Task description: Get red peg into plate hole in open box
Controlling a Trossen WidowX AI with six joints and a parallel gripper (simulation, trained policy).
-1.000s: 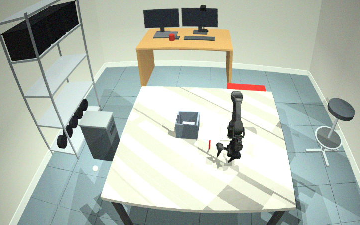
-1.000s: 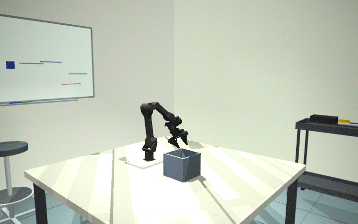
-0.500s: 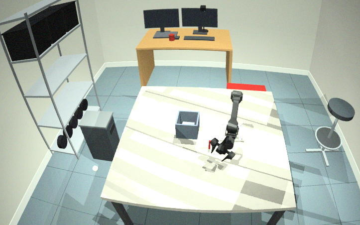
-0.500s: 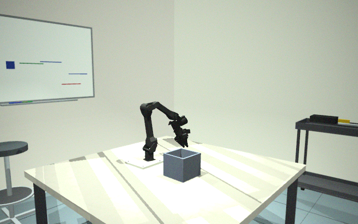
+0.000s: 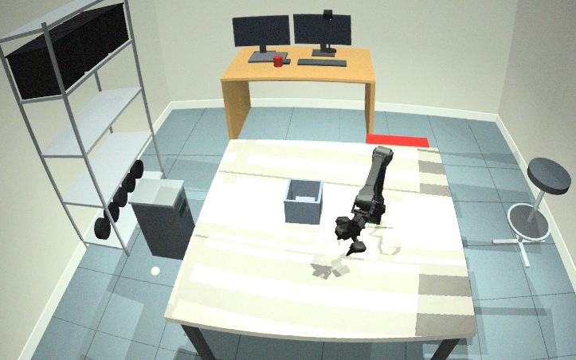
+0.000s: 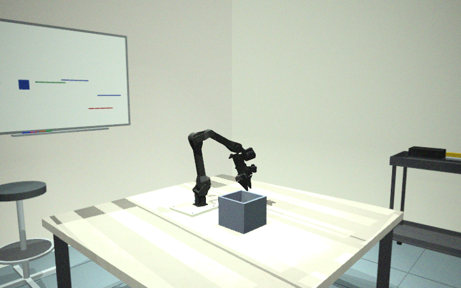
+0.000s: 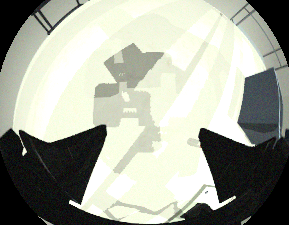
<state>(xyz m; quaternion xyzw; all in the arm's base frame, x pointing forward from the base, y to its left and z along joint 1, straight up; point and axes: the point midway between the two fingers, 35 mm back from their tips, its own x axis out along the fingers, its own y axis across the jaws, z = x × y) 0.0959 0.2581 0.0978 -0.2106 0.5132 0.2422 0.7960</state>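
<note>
My gripper (image 5: pixel 342 246) (image 6: pixel 248 188) (image 7: pixel 154 132) is open and empty, above the table on the arm's side of the box. The blue-grey open box (image 5: pixel 303 213) (image 6: pixel 231 215) (image 7: pixel 261 101) stands upright, left of the gripper in the top view and at the right edge of the wrist view. A pale patch of the plate (image 5: pixel 304 198) shows at its bottom; the hole cannot be made out. The red peg is not clearly visible in any view. Only a faint reddish trace shows by the right fingertip in the wrist view; the finger may be hiding the peg.
The white table (image 5: pixel 299 290) (image 6: pixel 175 250) carries strong light bands and arm shadows. The arm's base plate (image 6: pixel 192 212) is beside the box in the exterior view. The box's raised walls are the nearby obstacle. A shelf rack, desk and stool stand off the table.
</note>
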